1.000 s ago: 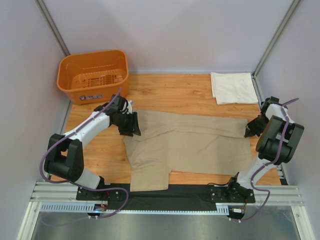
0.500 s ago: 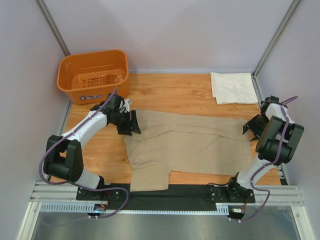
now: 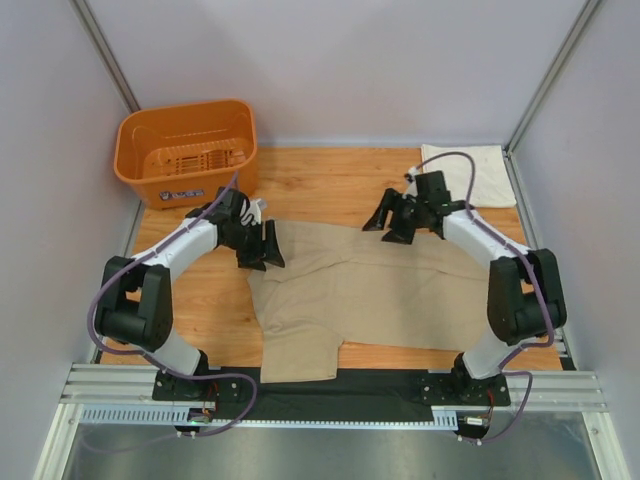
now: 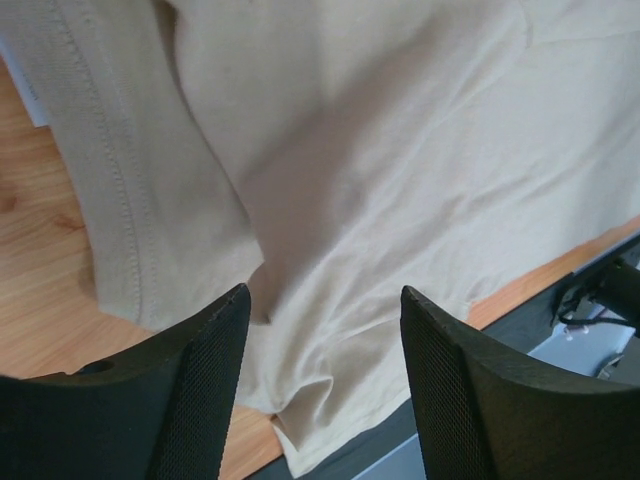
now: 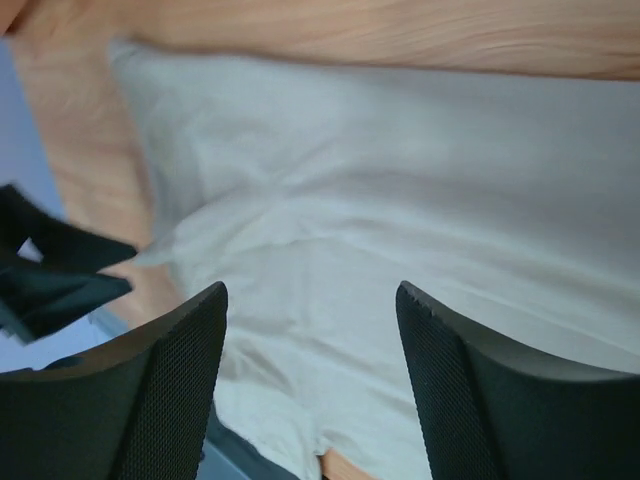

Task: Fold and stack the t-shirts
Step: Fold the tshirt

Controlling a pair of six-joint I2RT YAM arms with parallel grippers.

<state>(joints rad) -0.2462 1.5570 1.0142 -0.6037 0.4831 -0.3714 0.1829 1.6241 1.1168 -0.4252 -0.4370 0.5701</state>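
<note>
Tan shirt lies spread on the wooden counter. The left fingers stand open at its left edge, and the right fingers stand open at its far edge, both holding nothing. The folded white shirt lies beyond its far right corner.

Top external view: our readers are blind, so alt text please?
Tan t-shirt spread on a wooden table, left tool and right tool open over its far edge. Folded cream t-shirt far right, orange basket far left.
</note>
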